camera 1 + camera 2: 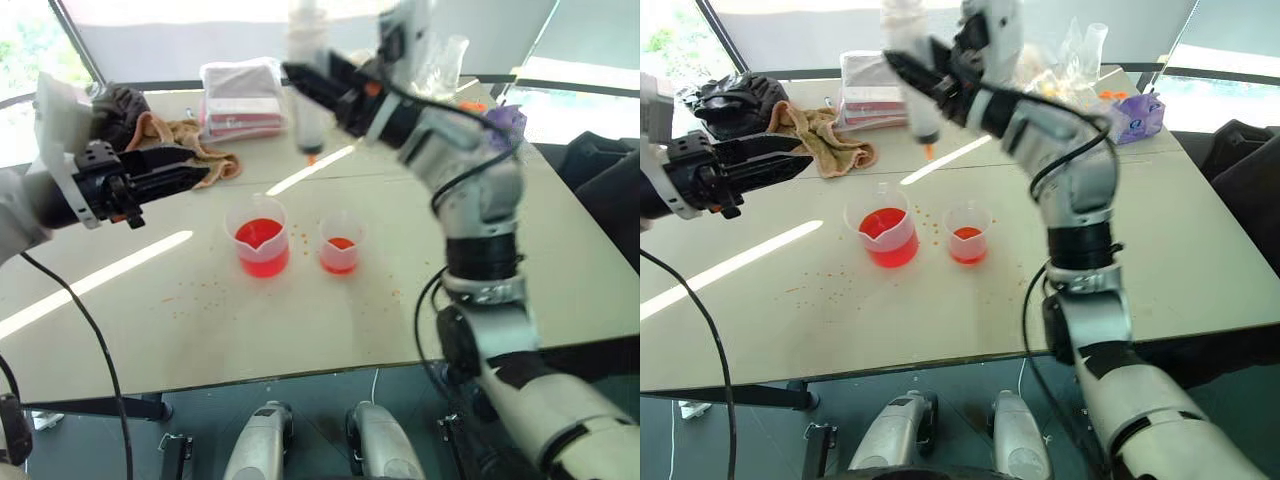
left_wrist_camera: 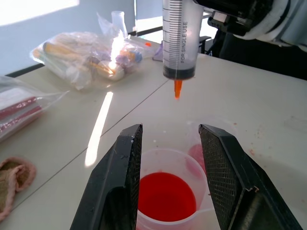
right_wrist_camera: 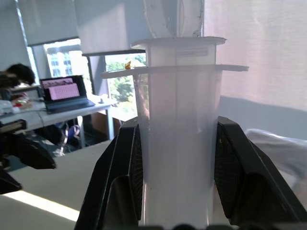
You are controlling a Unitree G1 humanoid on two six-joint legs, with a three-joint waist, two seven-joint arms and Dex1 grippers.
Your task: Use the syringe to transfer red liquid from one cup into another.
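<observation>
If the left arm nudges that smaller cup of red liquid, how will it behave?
The smaller cup looks thin, clear plastic holding little red liquid, so probably light, sliding or tipping easily. Spilling seems likely; droplets already speckle the table.

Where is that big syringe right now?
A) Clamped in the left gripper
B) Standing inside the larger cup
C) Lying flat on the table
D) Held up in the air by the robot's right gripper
D: the right gripper is shut on the syringe, which hangs tip-down above the table, clear of the beaker and the smaller cup.
</observation>
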